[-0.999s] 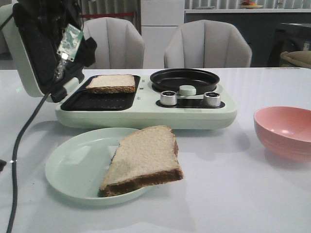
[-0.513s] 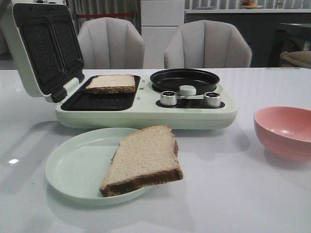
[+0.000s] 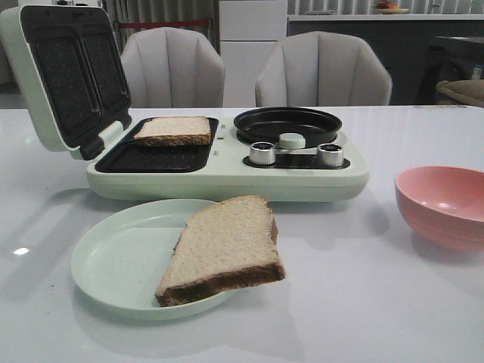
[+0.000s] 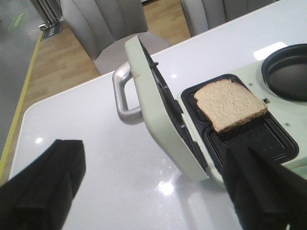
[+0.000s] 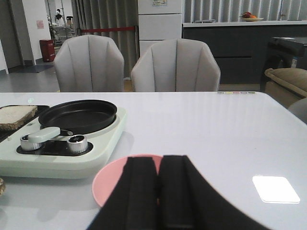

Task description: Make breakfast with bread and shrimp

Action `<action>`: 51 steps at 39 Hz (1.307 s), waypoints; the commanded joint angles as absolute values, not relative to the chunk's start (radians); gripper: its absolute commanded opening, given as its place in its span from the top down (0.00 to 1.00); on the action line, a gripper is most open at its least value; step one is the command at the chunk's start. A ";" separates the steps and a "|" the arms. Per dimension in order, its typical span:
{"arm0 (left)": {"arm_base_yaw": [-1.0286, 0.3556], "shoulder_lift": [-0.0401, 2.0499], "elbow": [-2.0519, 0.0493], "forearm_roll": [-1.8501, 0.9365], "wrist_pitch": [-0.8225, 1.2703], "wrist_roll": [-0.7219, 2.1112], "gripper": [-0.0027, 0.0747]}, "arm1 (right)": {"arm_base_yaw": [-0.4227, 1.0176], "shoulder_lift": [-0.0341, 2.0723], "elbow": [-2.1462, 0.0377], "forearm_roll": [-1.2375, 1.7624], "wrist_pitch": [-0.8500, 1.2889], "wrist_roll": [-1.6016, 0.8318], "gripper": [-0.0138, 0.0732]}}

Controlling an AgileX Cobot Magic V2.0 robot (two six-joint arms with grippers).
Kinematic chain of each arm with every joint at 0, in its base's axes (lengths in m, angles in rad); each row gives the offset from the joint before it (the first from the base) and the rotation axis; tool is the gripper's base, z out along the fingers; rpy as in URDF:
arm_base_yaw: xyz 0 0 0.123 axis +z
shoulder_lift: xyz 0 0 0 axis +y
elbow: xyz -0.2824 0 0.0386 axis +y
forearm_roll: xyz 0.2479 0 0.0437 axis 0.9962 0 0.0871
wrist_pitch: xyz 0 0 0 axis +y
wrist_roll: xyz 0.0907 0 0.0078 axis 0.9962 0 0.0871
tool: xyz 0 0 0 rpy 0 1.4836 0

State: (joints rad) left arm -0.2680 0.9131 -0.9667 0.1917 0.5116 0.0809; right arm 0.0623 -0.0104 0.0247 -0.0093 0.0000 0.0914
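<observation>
Square crusted bread [image 3: 224, 247] overhanging smooth round pale-green plate [image 3: 113, 261]

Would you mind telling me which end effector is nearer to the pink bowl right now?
The right. The right end effector is held in front of the pink bowl, fingers together. The left end effector is open by the sandwich maker's raised lid, at the table's other side.

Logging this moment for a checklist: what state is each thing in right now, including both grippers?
Sandwich maker lid: open, tilted back.
Bread slice on grill plate: lying flat in the far compartment.
Bread slice on plate: overhanging the pale green plate's rim.
Round pan: empty.
Pink bowl: upright; inside only partly visible.
Left gripper: open, holding nothing.
Right gripper: shut, in front of the pink bowl.
</observation>
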 commanded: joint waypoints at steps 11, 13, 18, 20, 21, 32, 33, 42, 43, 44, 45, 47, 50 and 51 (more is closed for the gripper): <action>-0.252 0.570 -0.724 0.041 0.451 0.161 0.16 | 0.058 -0.032 0.010 -0.020 -0.089 0.090 0.69; -0.252 0.526 -0.705 0.033 0.480 0.160 0.16 | 0.058 -0.032 0.010 -0.020 -0.089 0.090 0.69; -0.252 0.420 -0.660 -0.021 0.480 0.160 0.16 | 0.058 -0.032 0.010 -0.020 -0.089 0.090 0.69; -0.252 0.378 -0.637 -0.038 0.480 0.160 0.16 | 0.058 -0.032 0.010 -0.020 -0.089 0.090 0.69; -0.252 0.358 -0.628 -0.047 0.480 0.160 0.16 | 0.058 -0.032 0.010 -0.020 -0.089 0.090 0.69; -0.268 0.191 -0.508 -0.094 0.480 0.160 0.16 | 0.058 -0.032 0.010 -0.020 -0.089 0.090 0.69; -0.275 0.172 -0.492 -0.105 0.480 0.160 0.16 | 0.058 -0.032 0.010 -0.020 -0.089 0.090 0.69; -0.334 0.046 -0.369 -0.183 0.456 0.160 0.16 | 0.058 -0.032 0.010 -0.020 -0.089 0.090 0.69; -0.336 0.037 -0.365 -0.183 0.438 0.160 0.16 | 0.058 -0.032 0.010 -0.020 -0.089 0.090 0.69; -0.336 0.028 -0.366 -0.183 0.429 0.160 0.16 | 0.058 -0.032 0.010 -0.020 -0.089 0.090 0.69; -0.336 0.022 -0.364 -0.183 0.421 0.160 0.16 | 0.058 -0.032 0.010 -0.020 -0.089 0.090 0.69; -0.336 0.016 -0.361 -0.183 0.415 0.160 0.16 | 0.058 -0.032 0.010 -0.020 -0.089 0.090 0.69; -0.338 0.016 -0.356 -0.185 0.412 0.160 0.16 | 0.058 -0.032 0.010 -0.020 -0.089 0.090 0.69; -0.338 0.016 -0.354 -0.185 0.409 0.160 0.16 | 0.058 -0.032 0.009 -0.020 -0.090 0.090 0.69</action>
